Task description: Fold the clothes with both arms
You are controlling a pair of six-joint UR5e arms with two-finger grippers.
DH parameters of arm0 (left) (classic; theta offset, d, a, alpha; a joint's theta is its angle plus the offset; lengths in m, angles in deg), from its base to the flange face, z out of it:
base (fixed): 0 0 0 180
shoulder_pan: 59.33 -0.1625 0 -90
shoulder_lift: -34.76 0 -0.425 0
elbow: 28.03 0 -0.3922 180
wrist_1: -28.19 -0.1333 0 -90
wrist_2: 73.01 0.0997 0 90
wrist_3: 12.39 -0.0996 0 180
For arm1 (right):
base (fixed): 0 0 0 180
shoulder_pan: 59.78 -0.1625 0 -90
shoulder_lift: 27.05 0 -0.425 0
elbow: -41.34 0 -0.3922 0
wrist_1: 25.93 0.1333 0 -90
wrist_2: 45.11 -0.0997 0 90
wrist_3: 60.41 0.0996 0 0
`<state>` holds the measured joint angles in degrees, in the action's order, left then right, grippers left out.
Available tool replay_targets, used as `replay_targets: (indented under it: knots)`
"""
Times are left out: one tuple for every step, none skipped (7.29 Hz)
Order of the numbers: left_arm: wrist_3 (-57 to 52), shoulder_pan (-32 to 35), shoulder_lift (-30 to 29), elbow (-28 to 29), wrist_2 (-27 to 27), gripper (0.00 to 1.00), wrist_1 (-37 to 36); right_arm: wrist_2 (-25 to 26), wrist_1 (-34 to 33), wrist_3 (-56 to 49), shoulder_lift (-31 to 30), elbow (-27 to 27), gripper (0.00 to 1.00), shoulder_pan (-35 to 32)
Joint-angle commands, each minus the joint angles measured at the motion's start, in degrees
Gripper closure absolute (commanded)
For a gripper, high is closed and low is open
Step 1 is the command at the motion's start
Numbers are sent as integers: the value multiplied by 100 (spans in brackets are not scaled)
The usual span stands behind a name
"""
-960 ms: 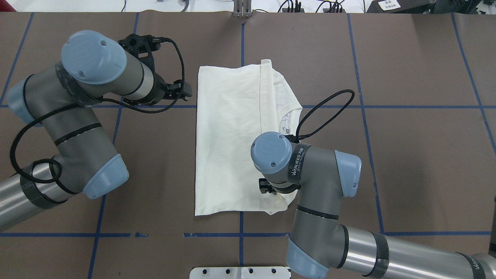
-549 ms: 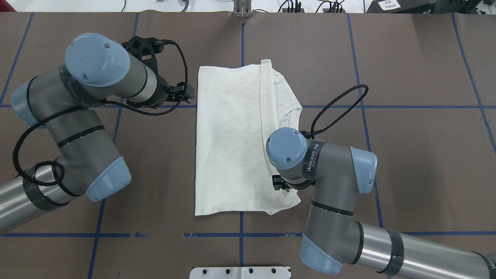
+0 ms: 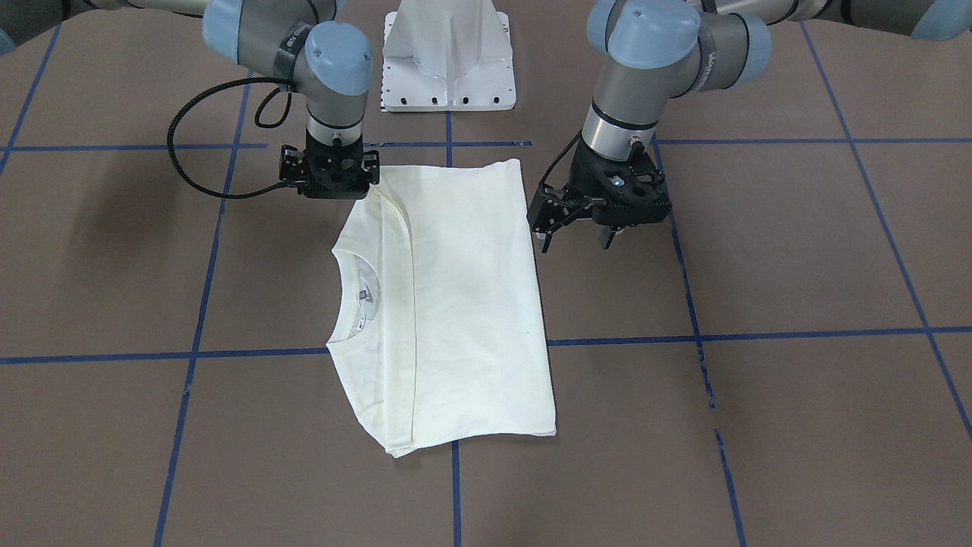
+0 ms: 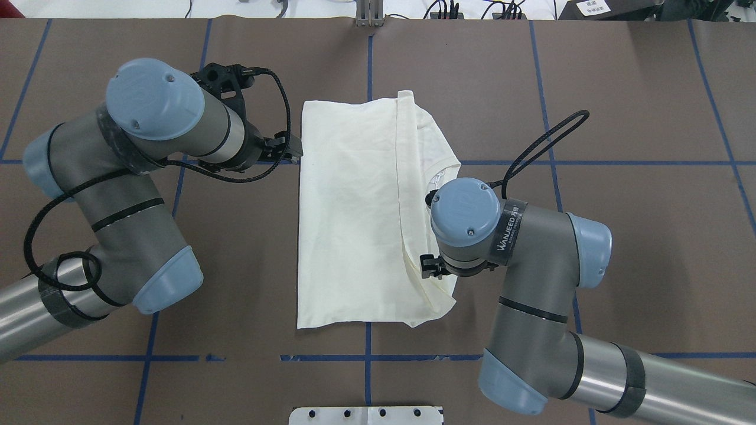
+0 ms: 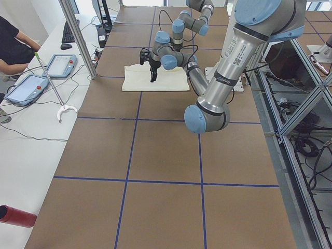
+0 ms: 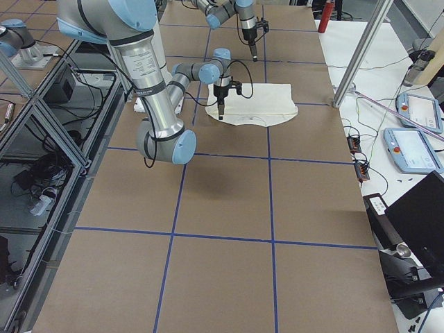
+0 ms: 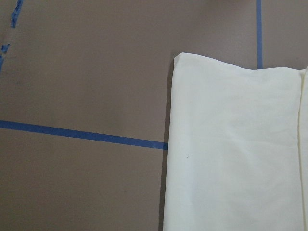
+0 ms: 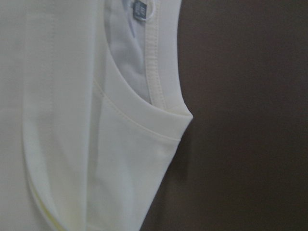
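Observation:
The cream-white shirt (image 3: 463, 304) lies folded into a long rectangle on the brown table, also in the overhead view (image 4: 348, 218). Its ribbed collar (image 3: 357, 304) shows at one long edge; a small print and the neck label are visible there. My left gripper (image 3: 575, 241) is open and empty, hovering just beside the shirt's plain long edge near a corner (image 7: 192, 67). My right gripper (image 3: 330, 190) hangs over the shoulder corner next to the collar (image 8: 156, 62). Its fingers are hidden under its body, so I cannot tell whether it is open or shut.
The white pedestal base (image 3: 448, 68) stands at the robot's side of the table. Blue tape lines (image 3: 228, 353) cross the brown surface. In the exterior left view a side bench holds tablets (image 5: 57, 65) and cables, and a person sits there.
My right arm has moved off the shirt's middle toward the collar edge, uncovering the folded flap at the near corner. My left gripper has crept closer to the shirt's edge.

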<state>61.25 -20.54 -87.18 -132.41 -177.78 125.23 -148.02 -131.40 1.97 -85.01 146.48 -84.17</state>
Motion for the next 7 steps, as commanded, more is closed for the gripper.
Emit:
replay_targets:
  knots:
    - [-16,-3,12,5,0,0,0,8,639,-7,519,-614,0,-22]
    - [-25,-3,12,5,0,0,8,8,798,-7,740,-939,0,-22]
    - [-25,-3,12,5,0,0,8,-1,800,-7,768,-1056,0,-14]
    - [-16,-3,12,5,0,0,8,-1,791,-7,760,-1161,0,-14]
    - [-16,-3,4,5,0,0,8,-18,748,-7,725,-1232,0,-14]
    - [-16,-3,4,5,0,0,8,-71,721,-7,663,-1241,0,-14]
    - [-16,-3,4,5,0,0,8,-132,721,2,637,-1285,0,-14]
